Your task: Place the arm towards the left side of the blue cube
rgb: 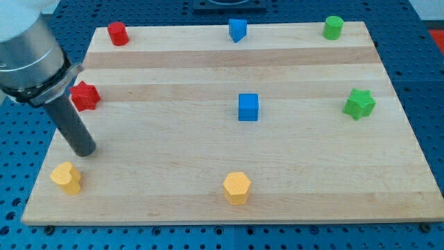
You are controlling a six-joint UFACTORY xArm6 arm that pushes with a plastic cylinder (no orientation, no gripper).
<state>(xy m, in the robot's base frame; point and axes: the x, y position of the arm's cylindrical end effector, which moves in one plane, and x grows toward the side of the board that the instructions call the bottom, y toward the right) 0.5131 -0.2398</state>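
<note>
We see a big wooden board [208,187] that fills most of the frame; our arm [28,55] comes in at the upper left, fat and grey, and ends in a dark rod; my tip [86,153] sits on the board at the lower left, just above the yellow block [66,177] in the lower left corner and below the red star [85,95]; there is no claw on this arm, only the rod, so nothing opens, shuts or holds. The blue cube [248,107] sits near the middle of the frame, a bit right of centre, well apart from my tip; so we judge the job is not done yet. What is left is to slide the tip to the right across the bare wood and stop just beside the cube's left side. The path looks clear. The other blocks are small and far off: a second yellow block [236,187] at the bottom middle, a green star [359,103] at the right, a green cylinder [334,27] at the upper right, a blue block [238,30] at the top middle, and a red cylinder [118,33] at the top left.
</note>
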